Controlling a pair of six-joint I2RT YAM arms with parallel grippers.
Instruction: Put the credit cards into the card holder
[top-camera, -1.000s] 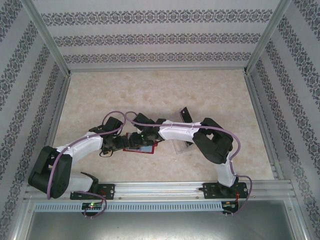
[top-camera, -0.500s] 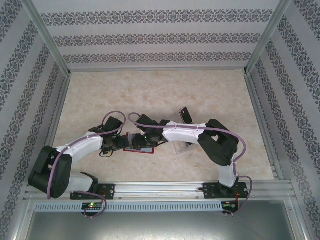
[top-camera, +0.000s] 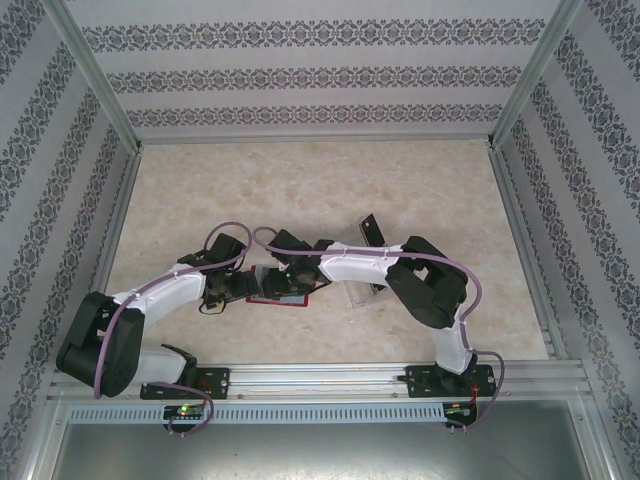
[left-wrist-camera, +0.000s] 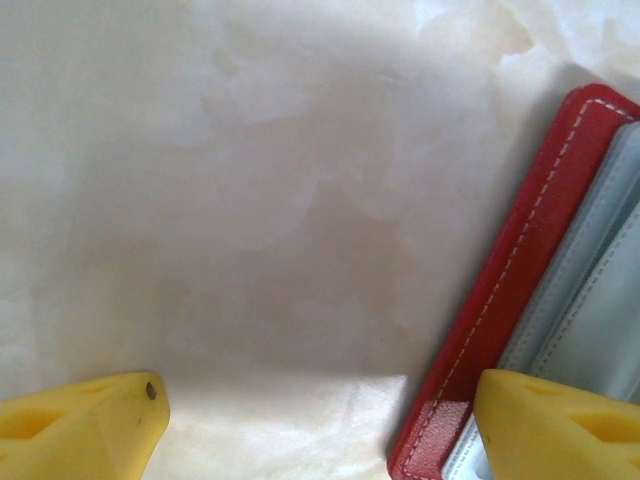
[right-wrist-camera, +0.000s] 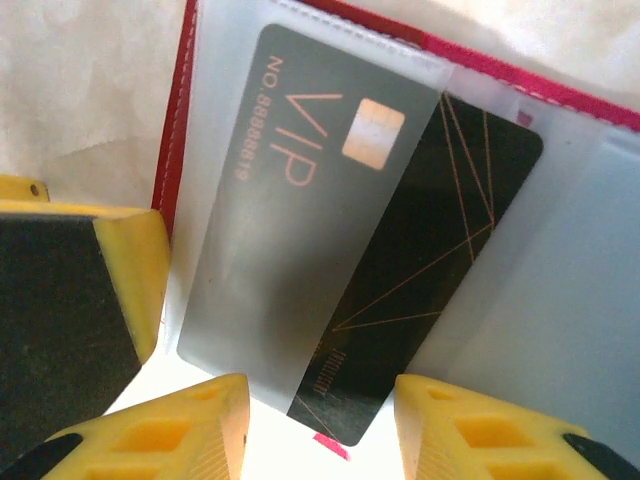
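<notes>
One credit card (right-wrist-camera: 440, 230) lies flat on the open card holder (right-wrist-camera: 176, 120). The card is thin, stiff and dark, with fine gold lines. A cloudy clear pocket (right-wrist-camera: 215, 250) covers the side with the word VIP and a small shiny chip (right-wrist-camera: 372, 133). The other side is bare. So the card looks only partly tucked in.

The card's long way runs straight out from the right gripper (right-wrist-camera: 320, 420), leaning a little to one side. Its near short end sits between the two yellow fingers (right-wrist-camera: 170, 430), which stand apart. A bright gap shows beside one finger, so they do not seem to be pinching the card. This arm is the nearer one, so the next push is likely its job.

The card holder is red and looks like soft leather, with white stitches and grey pockets inside. Seen from above, it (top-camera: 300, 304) lies on the table between the two arms.

The left gripper (left-wrist-camera: 320, 425) is spread wide and holds nothing. One finger (left-wrist-camera: 560, 425) is over the card holder's red edge (left-wrist-camera: 520, 270), maybe to keep it still. The other finger is over the pale, smooth, stone-look table (left-wrist-camera: 250, 200).
</notes>
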